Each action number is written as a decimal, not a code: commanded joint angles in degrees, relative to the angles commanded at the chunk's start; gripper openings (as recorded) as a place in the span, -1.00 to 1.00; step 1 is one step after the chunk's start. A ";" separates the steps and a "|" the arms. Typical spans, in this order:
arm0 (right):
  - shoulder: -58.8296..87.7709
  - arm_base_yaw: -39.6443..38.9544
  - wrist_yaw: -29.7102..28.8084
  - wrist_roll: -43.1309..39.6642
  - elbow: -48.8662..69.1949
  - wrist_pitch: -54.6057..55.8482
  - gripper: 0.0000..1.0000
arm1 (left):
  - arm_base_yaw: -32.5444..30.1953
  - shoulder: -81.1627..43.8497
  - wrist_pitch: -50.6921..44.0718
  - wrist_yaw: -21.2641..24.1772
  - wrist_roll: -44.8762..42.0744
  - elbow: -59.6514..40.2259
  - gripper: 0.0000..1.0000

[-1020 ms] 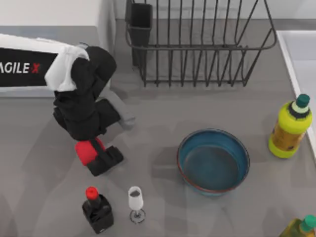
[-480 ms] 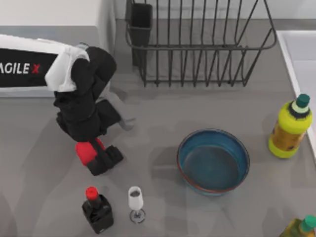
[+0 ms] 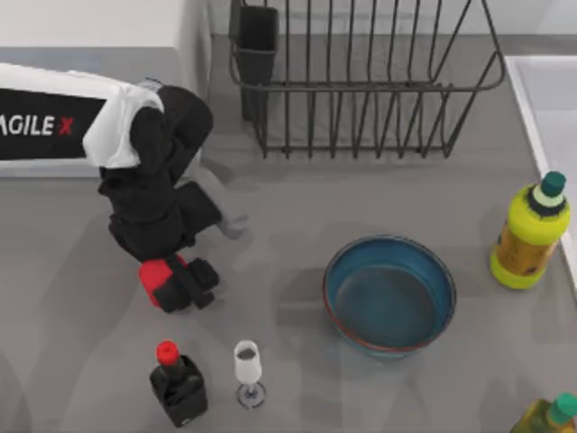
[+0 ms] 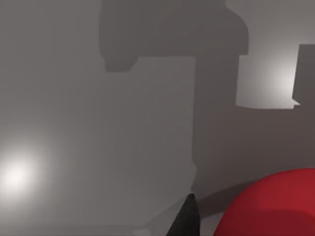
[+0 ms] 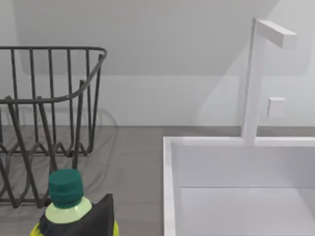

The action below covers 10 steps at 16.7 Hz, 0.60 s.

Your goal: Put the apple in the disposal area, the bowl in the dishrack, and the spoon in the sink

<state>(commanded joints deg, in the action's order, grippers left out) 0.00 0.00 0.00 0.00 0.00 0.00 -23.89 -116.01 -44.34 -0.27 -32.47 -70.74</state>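
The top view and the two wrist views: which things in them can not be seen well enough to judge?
- Apple, top view: mostly under the left gripper; the arm hides how the jaws stand.
- Apple, left wrist view: cut off by the picture's edge.
- Sink, right wrist view: its floor is cut off by the edge.
- Yellow bottle, right wrist view: only the cap region is visible; a dark finger covers part.

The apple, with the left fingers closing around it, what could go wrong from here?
1. The apple is a rounded lump, and the left gripper covers only part of it in the top view, so it could squirt out sideways.
2. The black bottle and the small glass stand close by; a rolling apple or a low swing might topple them.
3. The bowl lies to the right, so a carry that way should stay high.
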 joint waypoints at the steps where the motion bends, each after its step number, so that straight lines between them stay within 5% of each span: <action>1: 0.00 0.00 0.00 0.00 0.00 0.00 1.00 | 0.00 0.00 0.00 0.00 0.00 0.00 -1.00; 10: 0.00 0.00 0.00 0.00 0.00 0.00 1.00 | -0.16 1.74 -3.20 0.89 0.47 -2.17 -1.00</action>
<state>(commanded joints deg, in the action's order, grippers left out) 0.00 0.00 0.00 0.00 0.00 0.00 -24.05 -114.27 -47.54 0.62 -32.01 -72.90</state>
